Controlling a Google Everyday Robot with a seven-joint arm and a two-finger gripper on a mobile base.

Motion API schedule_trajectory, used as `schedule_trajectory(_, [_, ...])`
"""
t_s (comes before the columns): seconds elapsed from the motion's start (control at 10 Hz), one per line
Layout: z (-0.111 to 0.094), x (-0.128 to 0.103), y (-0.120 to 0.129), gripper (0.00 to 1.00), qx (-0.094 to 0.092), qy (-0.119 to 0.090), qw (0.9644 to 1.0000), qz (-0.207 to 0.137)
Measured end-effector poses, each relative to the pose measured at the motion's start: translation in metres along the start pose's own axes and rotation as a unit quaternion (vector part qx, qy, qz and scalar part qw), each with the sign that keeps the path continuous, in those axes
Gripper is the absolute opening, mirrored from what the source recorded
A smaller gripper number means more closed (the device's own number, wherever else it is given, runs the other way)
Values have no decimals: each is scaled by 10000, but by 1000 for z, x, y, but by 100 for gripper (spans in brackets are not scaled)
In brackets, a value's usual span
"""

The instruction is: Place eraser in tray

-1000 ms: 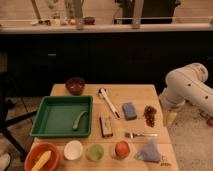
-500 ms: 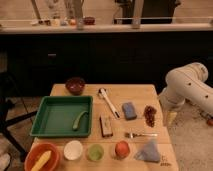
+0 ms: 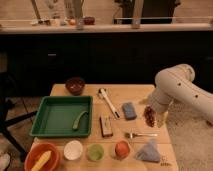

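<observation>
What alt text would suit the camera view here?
A dark-topped eraser lies on a wooden table just right of a green tray, outside it; the tray holds one curved green item. The white arm's gripper hangs by the table's right edge, apart from the eraser, with a blue-grey block between them.

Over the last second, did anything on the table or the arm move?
The arm's gripper moved toward the table's middle and turned; nothing on the table visibly moved. The tool hangs at the right edge of the table, and the eraser lies, as before, on the table just right of the tray.
</observation>
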State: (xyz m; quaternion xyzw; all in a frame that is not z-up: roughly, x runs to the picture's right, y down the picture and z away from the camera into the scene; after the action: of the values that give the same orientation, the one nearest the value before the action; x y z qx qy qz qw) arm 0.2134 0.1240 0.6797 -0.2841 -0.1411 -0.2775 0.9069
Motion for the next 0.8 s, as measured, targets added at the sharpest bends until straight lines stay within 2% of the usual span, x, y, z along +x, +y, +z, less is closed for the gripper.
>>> schedule_trajectory(0.1, [3,-10,-2,80,-52,-102,9980,-627])
schedule_trajectory(0.2, [6,-21,-3,80,-121,-184,9924,-1209])
schedule_trajectory(0.4, [10,-33,-5,80,-191,-296,9802,-1950])
schedule_trajectory(0.5, [10,-37,-5,80,-213,-330,9755,-2166])
schedule_trajectory(0.8, [11,-38,-4,80,-223,-338,9742,-2219])
